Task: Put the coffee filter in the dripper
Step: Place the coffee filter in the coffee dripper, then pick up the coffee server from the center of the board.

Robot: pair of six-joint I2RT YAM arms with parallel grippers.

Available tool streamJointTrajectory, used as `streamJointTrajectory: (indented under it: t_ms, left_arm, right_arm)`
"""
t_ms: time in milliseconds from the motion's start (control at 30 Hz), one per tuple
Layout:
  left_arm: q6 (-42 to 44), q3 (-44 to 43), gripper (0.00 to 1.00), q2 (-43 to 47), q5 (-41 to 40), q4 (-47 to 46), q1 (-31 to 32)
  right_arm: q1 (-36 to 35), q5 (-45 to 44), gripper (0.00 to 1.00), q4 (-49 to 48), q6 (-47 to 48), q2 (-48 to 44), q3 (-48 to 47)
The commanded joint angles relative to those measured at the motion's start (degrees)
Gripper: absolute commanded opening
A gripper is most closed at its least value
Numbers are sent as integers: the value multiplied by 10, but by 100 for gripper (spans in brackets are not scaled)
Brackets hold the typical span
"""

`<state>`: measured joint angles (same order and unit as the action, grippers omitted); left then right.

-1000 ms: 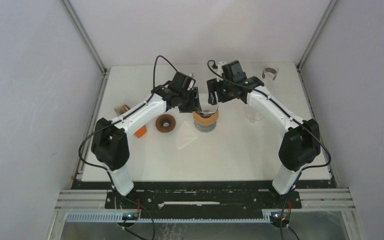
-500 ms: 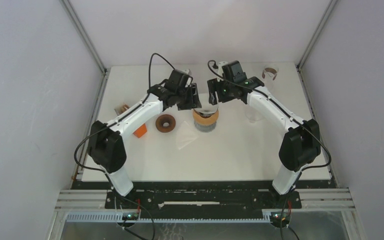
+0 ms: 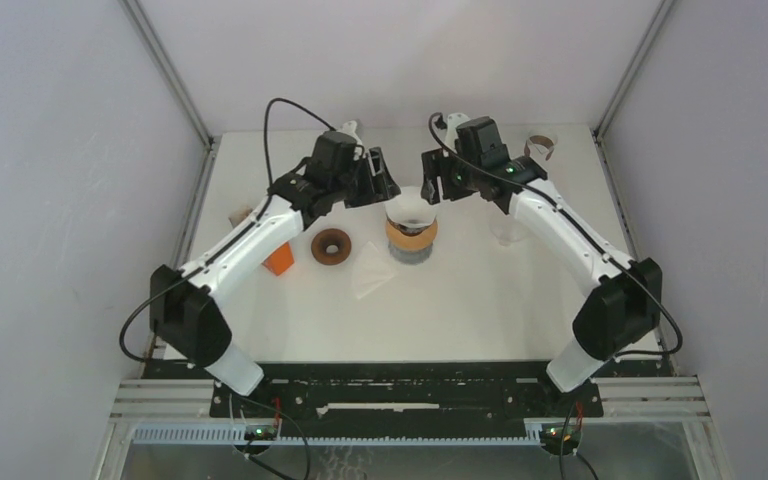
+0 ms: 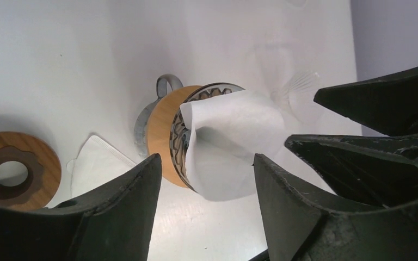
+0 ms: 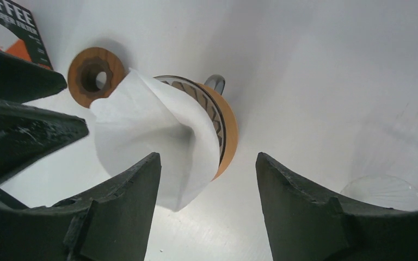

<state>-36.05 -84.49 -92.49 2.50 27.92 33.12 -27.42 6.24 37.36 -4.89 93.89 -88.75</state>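
Note:
The dripper [image 3: 411, 240] with a wooden collar stands mid-table. A white paper coffee filter [image 3: 409, 207] sits opened in its top and sticks up above the rim; it also shows in the left wrist view [image 4: 234, 141] and the right wrist view [image 5: 152, 136]. My left gripper [image 3: 380, 183] is open and empty, just left of the filter, not touching it. My right gripper [image 3: 432, 185] is open and empty, just right of the filter.
A spare flat filter [image 3: 372, 275] lies in front of the dripper. A wooden ring [image 3: 331, 246] and an orange filter box [image 3: 279, 262] lie to the left. A clear glass [image 3: 505, 231] stands right, another cup [image 3: 539, 148] at the back right.
Both grippers have let go of the filter and drawn up and back. The filter now stands free in the dripper.

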Motion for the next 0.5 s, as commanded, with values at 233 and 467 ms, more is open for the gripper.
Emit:
streamJointTrajectory:
  t_ms: [233, 467]
  left_arm:
    - [1, 147, 78, 154, -25, -118, -6]
    - [-10, 230, 79, 220, -16, -149, -6]
  right_arm:
    - [-13, -28, 73, -77, -36, -145, 110]
    - [-29, -52, 72, -82, -49, -192, 169]
